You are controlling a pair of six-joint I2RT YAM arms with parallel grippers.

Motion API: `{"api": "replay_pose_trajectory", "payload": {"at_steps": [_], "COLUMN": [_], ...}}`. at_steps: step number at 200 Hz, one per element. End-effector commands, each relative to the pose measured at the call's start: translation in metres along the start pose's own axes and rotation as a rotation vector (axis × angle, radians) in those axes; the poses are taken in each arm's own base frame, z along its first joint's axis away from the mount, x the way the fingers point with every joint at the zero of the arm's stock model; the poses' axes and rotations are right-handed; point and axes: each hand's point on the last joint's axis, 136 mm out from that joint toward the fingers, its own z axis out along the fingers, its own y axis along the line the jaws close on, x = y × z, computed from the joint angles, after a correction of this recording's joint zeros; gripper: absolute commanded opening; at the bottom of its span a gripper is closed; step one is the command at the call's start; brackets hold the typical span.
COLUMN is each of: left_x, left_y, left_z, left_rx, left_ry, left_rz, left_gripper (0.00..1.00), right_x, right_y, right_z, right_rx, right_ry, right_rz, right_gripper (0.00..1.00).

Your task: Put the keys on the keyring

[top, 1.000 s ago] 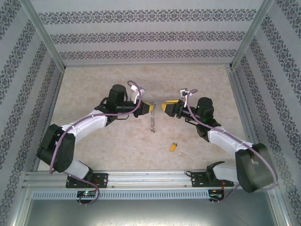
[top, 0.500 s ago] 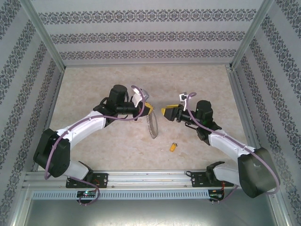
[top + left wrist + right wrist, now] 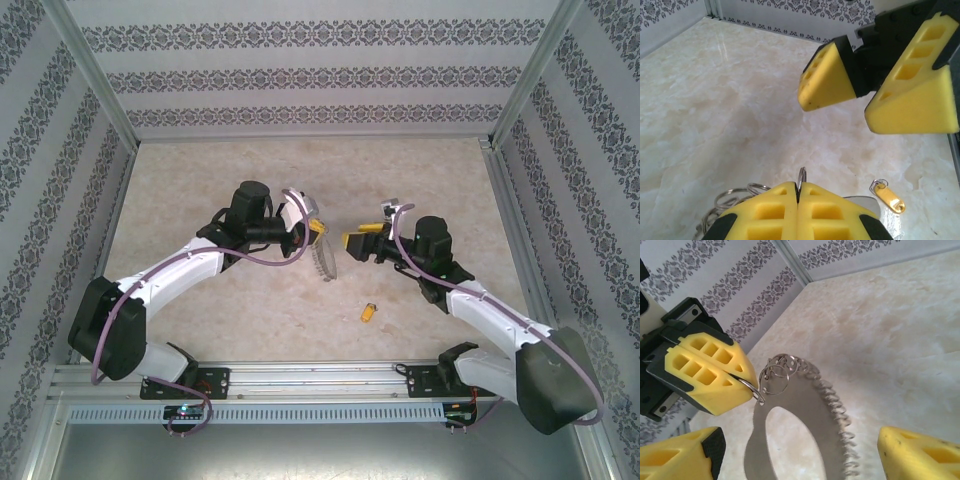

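The left gripper (image 3: pixel 751 383) pinches the grey keyring (image 3: pixel 806 401).

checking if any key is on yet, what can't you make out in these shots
Right wrist view: the lower part of the keyring is cut off by the bottom edge, so any keys there are unseen.
Left wrist view: the shut left gripper hides most of the keyring.
Top view: the loose key is too small to show its shaft.

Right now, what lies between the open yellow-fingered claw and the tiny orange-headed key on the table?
Bare marbled tabletop only, in the top view, between the right gripper and that yellow-orange key.
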Motion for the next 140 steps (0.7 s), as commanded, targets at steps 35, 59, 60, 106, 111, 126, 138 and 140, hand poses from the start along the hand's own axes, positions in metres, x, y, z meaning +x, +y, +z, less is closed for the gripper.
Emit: {"api": "replay_pose_trajectory", "payload": {"at_steps": [35,59,60,106,111,126,138,140], "left_x": [-0.011,-0.007,-0.007,0.0,0.0,0.0,0.001,0.001], "left_y": [-0.023,-0.027,-0.027,-0.031,-0.032,-0.033,-0.034,-0.034], "left_z": [-0.005,-0.007,-0.008,-0.012,-0.013,-0.014,-0.014,-0.014], "left_rx": [0.124,0.144,0.144,0.163,0.167,0.174,0.18,0.181], "left_ry": [0.041,0.073,0.075,0.147,0.147,0.148,0.155,0.156], "left_rz": [0.066,0.066,0.065,0.06,0.06,0.066,0.069,0.067], "left_gripper": [0.0,0.0,0.0,0.0,0.0,0.0,0.0,0.0], "right_x": [0.004,0.004,0.004,0.002,0.002,0.001,0.0,0.001], "right_y": [0.007,0.011,0.011,0.024,0.027,0.033,0.037,0.037], "right_z": [0.009,0.013,0.013,0.017,0.018,0.018,0.019,0.02], "right_rx": [-0.097,-0.13,-0.131,-0.204,-0.22,-0.25,-0.269,-0.273], "right_ry": [0.068,0.079,0.079,0.094,0.099,0.106,0.113,0.117], "right_rz": [-0.079,-0.077,-0.077,-0.085,-0.085,-0.091,-0.093,-0.092], "right_gripper": [0.66,0.64,0.64,0.57,0.56,0.53,0.51,0.51]}}
